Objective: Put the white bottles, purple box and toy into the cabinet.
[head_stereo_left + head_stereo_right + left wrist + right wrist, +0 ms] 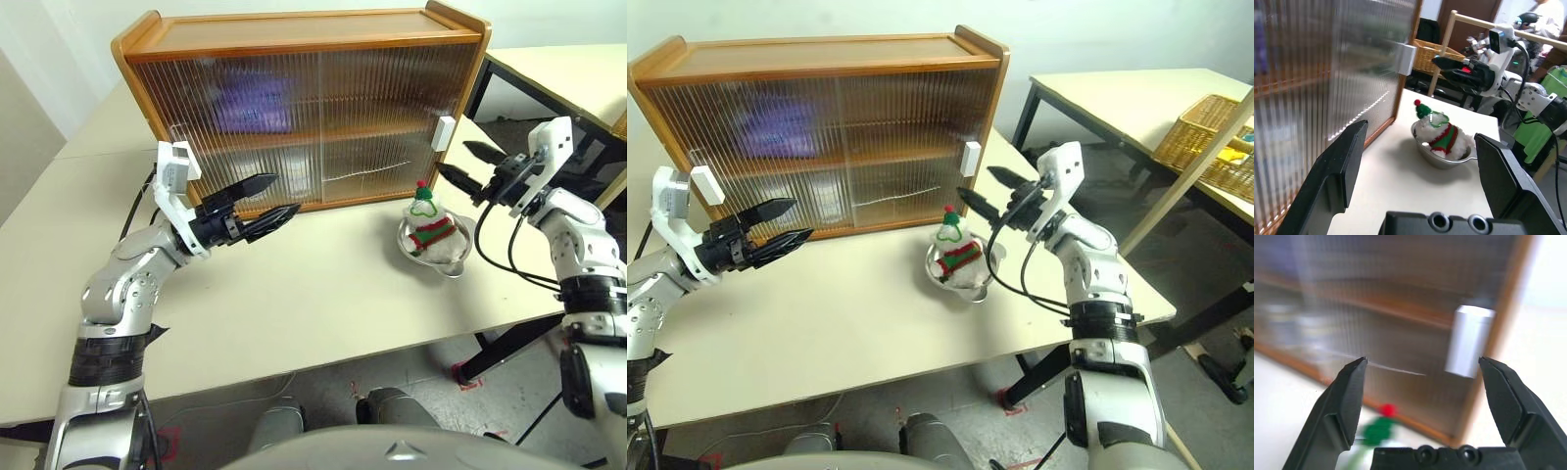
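One toy (pixel 432 230) upright in bowl (pixel 460 257) (hat up), beside cabinet (pixel 294 59).

1 cabinet (pixel 304 108) with 2 sliding doors and 2 white handles; 1 purple box (pixel 250 103) dim behind the left door; 1 toy (pixel 431 227) in 1 bowl (pixel 460 262); 2 tables; 1 wicker basket (pixel 1205 137) far right.

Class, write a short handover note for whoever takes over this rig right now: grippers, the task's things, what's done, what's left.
Left gripper: open, empty, raised before the cabinet.
Right gripper: open, empty, near the right door's white handle.
Both sliding doors are shut.
Purple box: a purple blur behind the left door, upper shelf; bottles cannot be made out.
Toy: in a bowl on the table.
Left: open a door, put the toy inside.
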